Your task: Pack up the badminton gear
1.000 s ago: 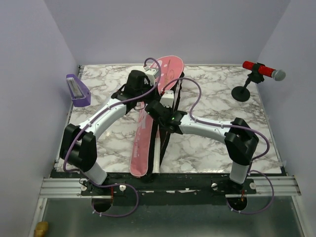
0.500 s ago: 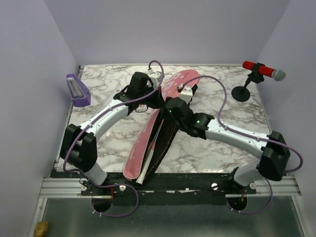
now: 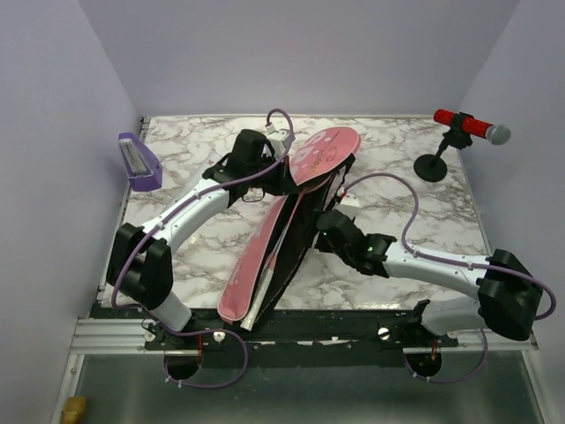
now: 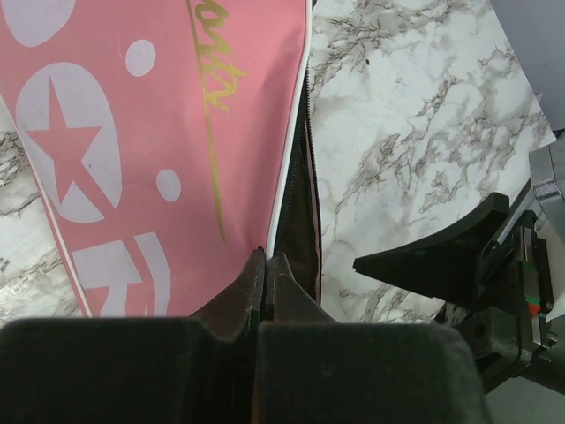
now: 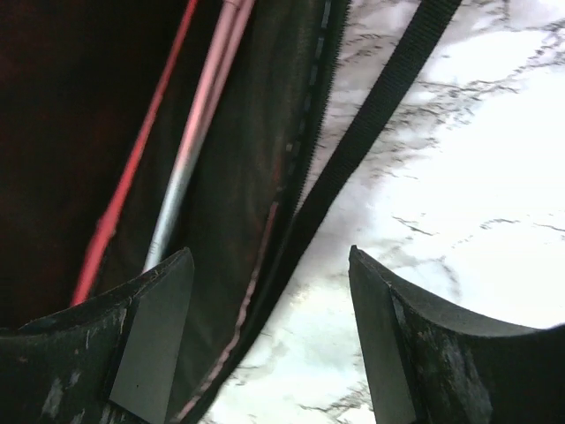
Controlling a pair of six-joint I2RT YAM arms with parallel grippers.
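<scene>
the left gripper (image 4: 265, 261) was pinched shut on the zipper edge of the pink bag (image 4: 132, 132), whose lettered panel spread away ahead of its fingertips. the right gripper (image 5: 267, 256) hung with its fingers spread and nothing between them, above the bag's dark open mouth. the racket (image 5: 188, 159) lay inside, just past the finger on the bag's side. a black strap (image 5: 375, 124) crossed the marble table (image 5: 468, 177) ahead of the gap.

We see soft, even light from above in the top view, with only faint shadows on the marble table (image 3: 388, 146). In the right wrist view it glares white while the bag (image 5: 71, 132) interior sinks nearly black. The foreground blurs in both wrist views.
</scene>
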